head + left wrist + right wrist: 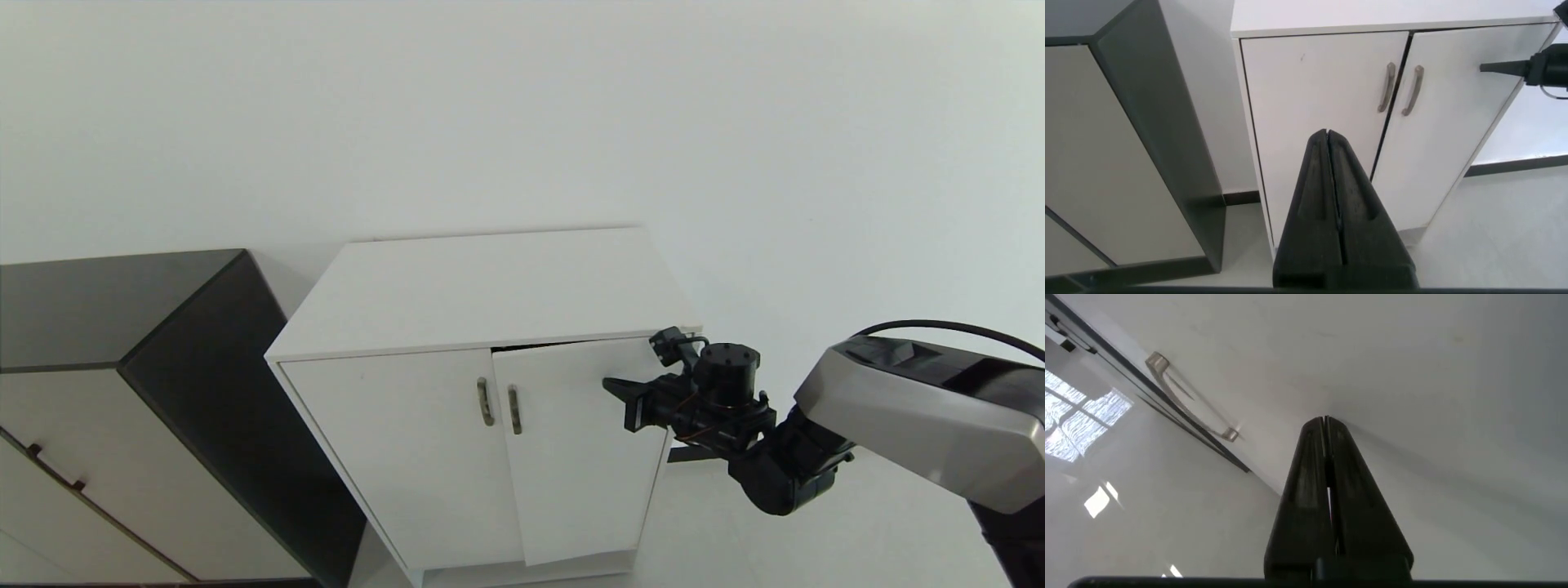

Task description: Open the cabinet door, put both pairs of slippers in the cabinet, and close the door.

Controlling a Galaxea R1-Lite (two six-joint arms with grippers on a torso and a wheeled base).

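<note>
The white cabinet (pixel 490 286) has two doors with metal handles (pixel 514 410) at the middle seam. Its right door (pixel 571 490) stands slightly ajar, with a thin dark gap along its top. My right gripper (pixel 611 384) is shut with nothing in it, and its tip rests at the face of the right door (pixel 1437 384), to the right of the handle (pixel 1188 404). My left gripper (pixel 1327 135) is shut and holds nothing, low down and some way back from the left door (pixel 1315 106). The right gripper (pixel 1490 67) also shows in the left wrist view.
A dark-sided cabinet (pixel 204 392) with pale doors stands close on the left of the white one. A plain white wall (pixel 522 122) is behind both. Pale open floor (pixel 1503 229) lies in front and to the right.
</note>
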